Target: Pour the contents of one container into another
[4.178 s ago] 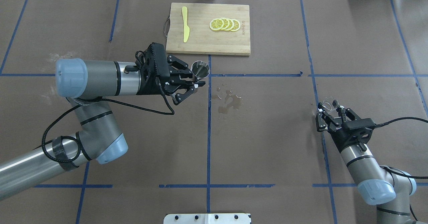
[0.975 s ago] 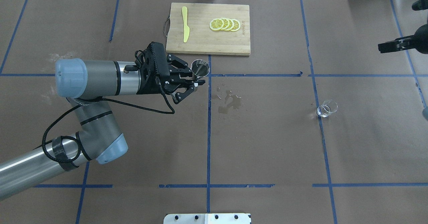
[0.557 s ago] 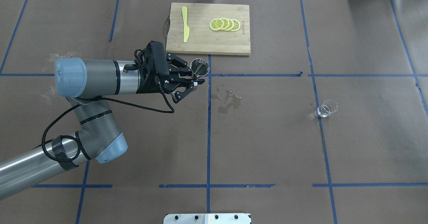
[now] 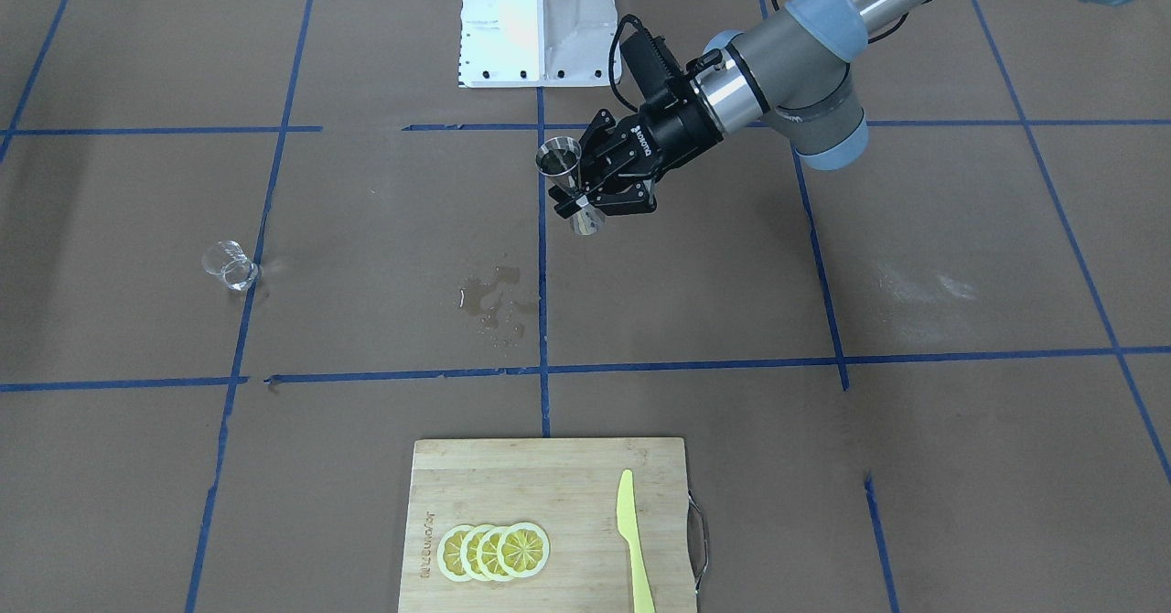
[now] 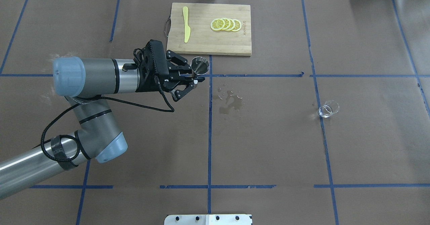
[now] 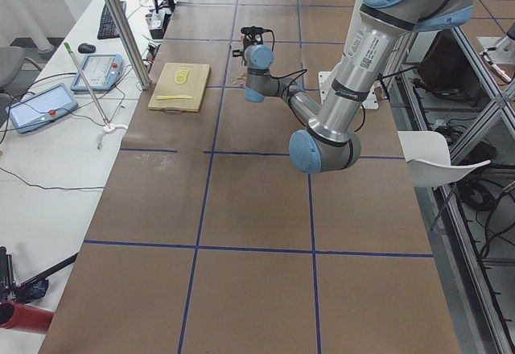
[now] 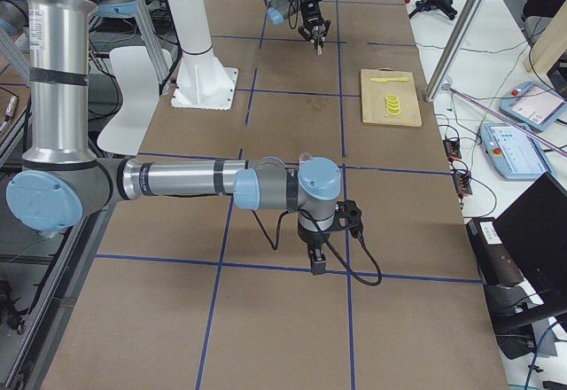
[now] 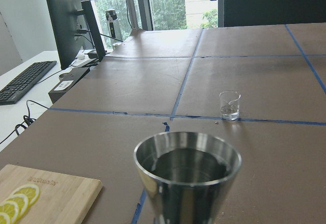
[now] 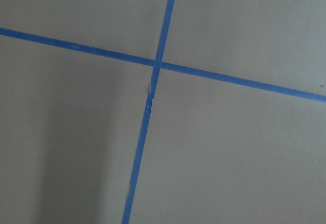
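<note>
The left gripper [image 4: 578, 201] is clamped on the waist of the steel jigger [image 4: 561, 160], held upright above the table just left of a wet puddle [image 5: 231, 102]; its upper cone looks dark and glossy inside, contents unclear. The clear glass cup [image 5: 328, 108] stands upright well apart on the right, seemingly near empty. The right gripper [image 7: 317, 261] hangs near the table edge; whether its fingers are apart or together cannot be told.

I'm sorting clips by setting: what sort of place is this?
Probably a robotics lab: a table marked with a blue tape grid, a teach pendant on a side bench, and a monitor with keyboard.
</note>
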`<state>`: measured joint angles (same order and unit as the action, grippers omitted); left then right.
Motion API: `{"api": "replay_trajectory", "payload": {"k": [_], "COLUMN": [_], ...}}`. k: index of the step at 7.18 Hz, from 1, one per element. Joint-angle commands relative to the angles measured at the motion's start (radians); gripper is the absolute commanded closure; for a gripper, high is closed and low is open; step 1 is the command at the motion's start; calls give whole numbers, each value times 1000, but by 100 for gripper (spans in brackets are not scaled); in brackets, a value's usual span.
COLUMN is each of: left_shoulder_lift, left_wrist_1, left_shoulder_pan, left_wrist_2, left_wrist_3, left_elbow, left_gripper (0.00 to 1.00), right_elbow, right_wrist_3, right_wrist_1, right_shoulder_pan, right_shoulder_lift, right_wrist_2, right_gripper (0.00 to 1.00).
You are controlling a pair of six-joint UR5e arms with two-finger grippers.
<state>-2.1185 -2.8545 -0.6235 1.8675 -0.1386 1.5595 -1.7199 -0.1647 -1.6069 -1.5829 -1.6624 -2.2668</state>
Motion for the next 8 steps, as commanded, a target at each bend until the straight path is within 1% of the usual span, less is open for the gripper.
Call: {"api": "replay_trajectory", "payload": {"k": [1,2,3,4,5,6,7,8], "left_shoulder_lift": [35,81,136,196,280,345,391,400], "left_wrist_1": [-2,-3,-49,-133,-211,-233,-232,-230], "left_shoulder_pan": [-44,-73,-93,-111,-114,-114,-114,-113], "left_wrist_2": [-1,-1,-2,-11,-80,-137,-224,-335], "left_wrist_3": [-10,-16,-62,-93,-140,-197,-308,-422], "left_elbow": [36,72,88,88,108,146,199,209], "left_gripper": [100,100,100,100,100,100,100,100], "right_elbow": [3,3,3,3,2,2,2,2], "right_wrist_3": [1,1,1,1,-1,-1,-1,-1], "right_wrist_1": [-4,-2,-4,-4,-2,-2,-2,-2], "right_shoulder_pan": [-12,-14,-14,-14,-14,-14,-14,-14], "right_shoulder_lift": [-14,-16,-17,-20,-23,-23,-23,-23], "right_wrist_2": [-31,-31,-31,-31,-31,-30,-30,-30], "right_gripper": [0,0,0,0,0,0,0,0]}}
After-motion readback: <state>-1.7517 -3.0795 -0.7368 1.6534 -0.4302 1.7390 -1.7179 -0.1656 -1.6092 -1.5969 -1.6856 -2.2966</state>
